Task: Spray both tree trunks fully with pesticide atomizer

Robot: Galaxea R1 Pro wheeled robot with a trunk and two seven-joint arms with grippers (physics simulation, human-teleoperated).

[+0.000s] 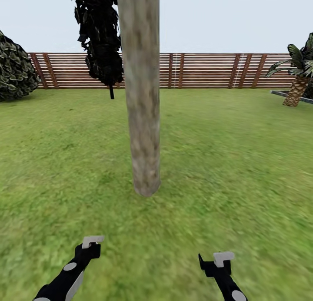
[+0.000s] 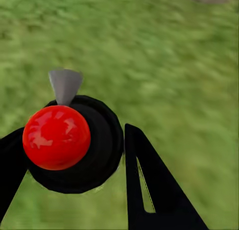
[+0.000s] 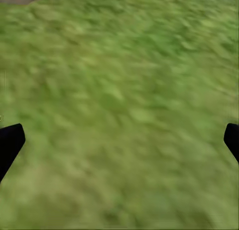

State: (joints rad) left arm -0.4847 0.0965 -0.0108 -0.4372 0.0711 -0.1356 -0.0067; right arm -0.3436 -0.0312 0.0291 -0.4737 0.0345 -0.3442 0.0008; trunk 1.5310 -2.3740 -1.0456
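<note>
Grass lawn [image 1: 243,170] spreads around a thick pale grey-beige tree trunk [image 1: 141,97] standing dead ahead of the robot, a brown slat fence [image 1: 217,71] behind it. The left gripper [image 2: 74,155] holds the pesticide atomizer [image 2: 74,140], its red ball top and grey nozzle between black fingers [image 2: 154,190]. The right gripper [image 3: 119,140] hangs spread wide over bare grass, nothing between its fingertips [image 3: 10,143]. A palm [image 1: 300,75] stands far right.

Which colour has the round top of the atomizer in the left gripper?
Bright glossy red, on a black body; the left wrist view shows it best.
</note>
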